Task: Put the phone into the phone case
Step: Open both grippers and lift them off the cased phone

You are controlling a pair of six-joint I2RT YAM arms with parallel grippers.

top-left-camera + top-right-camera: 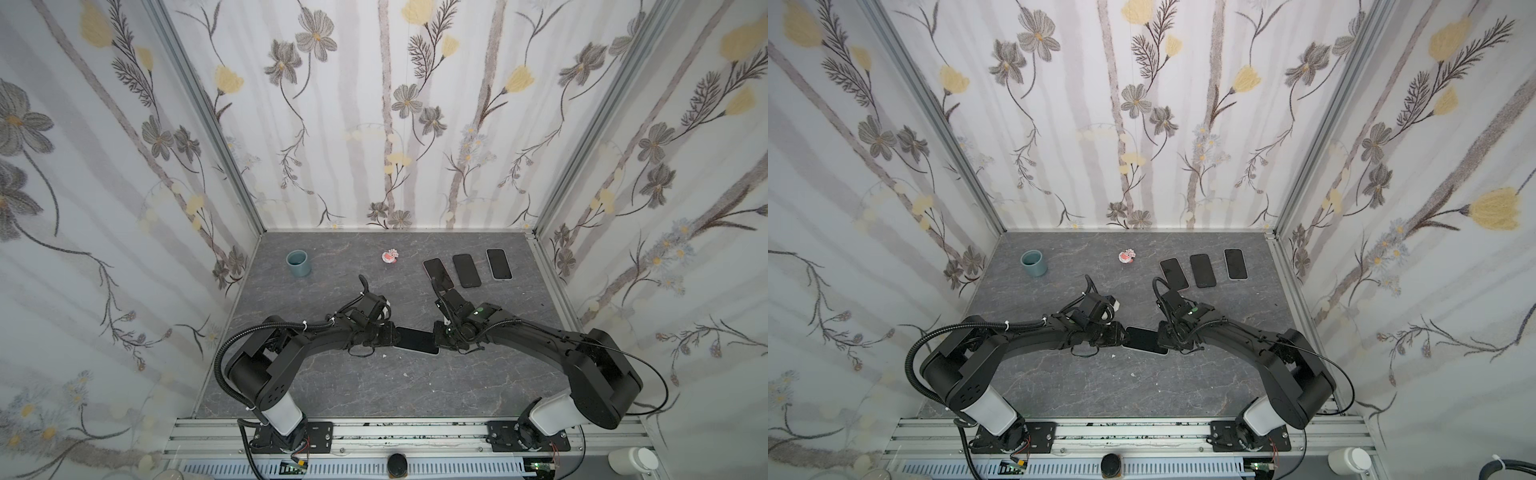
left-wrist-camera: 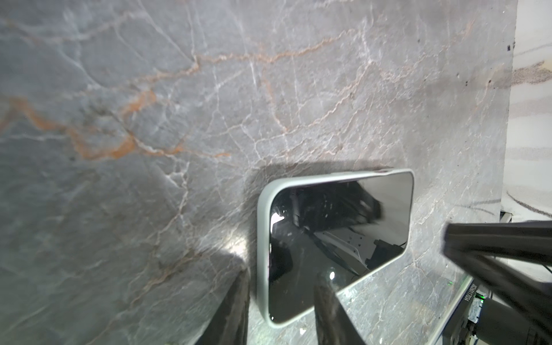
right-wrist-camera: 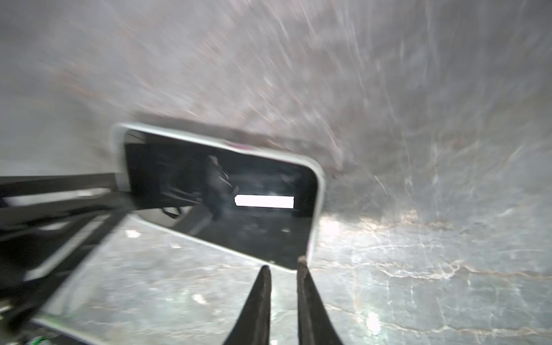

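The phone (image 1: 415, 340) lies screen-up on the table's middle inside the pale grey-green phone case (image 2: 263, 239). Its dark screen (image 2: 337, 227) mirrors the arms. A pink sliver shows along one long rim of the case (image 3: 236, 146). My left gripper (image 2: 283, 277) is at one short end with its jaws apart. One of its fingers (image 2: 236, 304) stands just outside the rim and the other lies over the screen. My right gripper (image 3: 283, 264) is at the opposite end, jaws narrowly apart. One fingertip (image 3: 301, 261) is above the case's corner. Both top views show the grippers (image 1: 394, 336) (image 1: 437, 337) flanking the phone (image 1: 1144, 340).
Three more phones (image 1: 438, 274) (image 1: 466, 270) (image 1: 498, 264) lie in a row at the back right. A blue-grey cup (image 1: 298, 263) stands at the back left, with a small red-and-white figure (image 1: 390, 256) near the back middle. Flowered walls enclose the table on three sides.
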